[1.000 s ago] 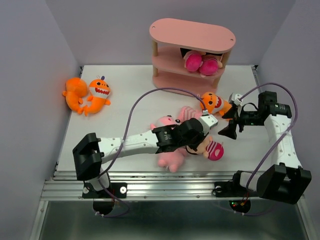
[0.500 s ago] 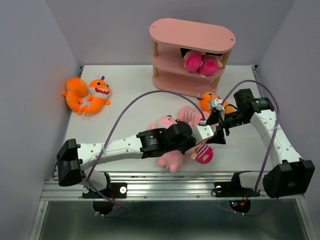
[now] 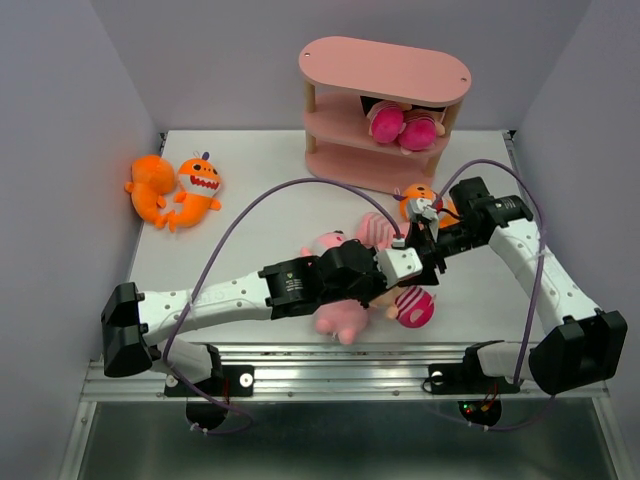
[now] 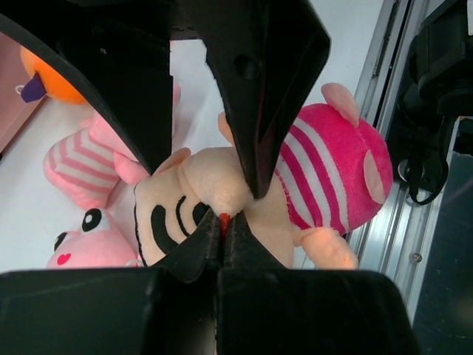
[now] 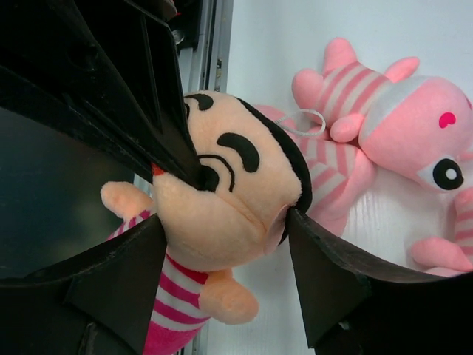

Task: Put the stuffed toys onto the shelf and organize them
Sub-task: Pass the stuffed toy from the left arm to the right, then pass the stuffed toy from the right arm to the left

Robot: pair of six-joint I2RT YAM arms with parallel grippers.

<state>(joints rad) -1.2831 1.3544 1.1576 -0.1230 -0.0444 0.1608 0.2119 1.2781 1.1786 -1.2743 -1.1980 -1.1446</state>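
Left arm (image 3: 220, 297): white links, black joint housings, small dark screw dots along the long link.
Right arm (image 3: 548, 275): same white-and-black build.
Cables (image 3: 235, 222): purple, one per arm.
Right gripper, in the left wrist view: black wedge-shaped fingers, with a round hole in the 1 o'clock finger.
Shoulder blocks (image 3: 122, 330): black, boxy, at 7 and 5 o'clock in the top view.

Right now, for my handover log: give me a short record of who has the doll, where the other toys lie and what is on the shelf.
left gripper: shut, pinching the face of the doll
right gripper: fingers either side of the doll's head, firm grip unclear
shelf: two magenta toys on the middle tier
loose toys: two orange monsters at far left, a third orange monster by the right gripper, pink pigs beside the doll
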